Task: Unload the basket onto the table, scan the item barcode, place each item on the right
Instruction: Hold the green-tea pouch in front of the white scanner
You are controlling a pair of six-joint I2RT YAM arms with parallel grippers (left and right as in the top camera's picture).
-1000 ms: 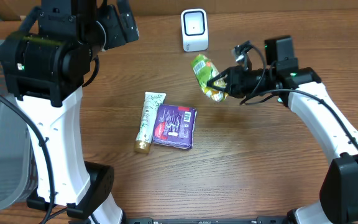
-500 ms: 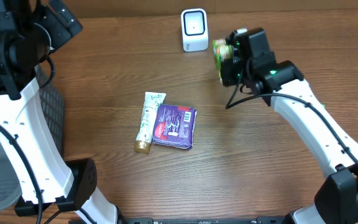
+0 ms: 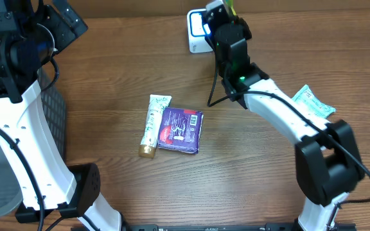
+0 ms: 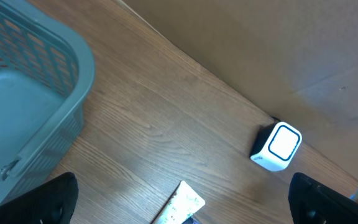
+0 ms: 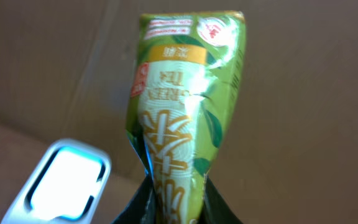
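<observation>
Gripping a green foil tea pouch (image 5: 185,93) next to the scanner

The right gripper (image 5: 169,208) is clamped on the pouch's lower end, its two black fingers pressed against either side of the crumpled foil. The pouch stands upright above the fingers, printed face toward the wrist camera, with a brown cardboard wall behind it. In that view the small white box-shaped scanner (image 5: 64,180), with its lit window, sits just below and to the left of the pouch. The two do not touch. From overhead, the right arm reaches across to the far edge of the wooden table (image 3: 268,173), and its wrist covers part of the scanner.

The left gripper (image 4: 188,199) is raised over the table's left side with its fingers spread wide and nothing between them. Below it is a grey-blue plastic basket (image 4: 73,74).

At the table's centre a cream squeeze tube (image 3: 154,122) lies touching a flat purple packet (image 3: 181,129). A white-and-green sachet (image 3: 312,102) lies near the right edge.
</observation>
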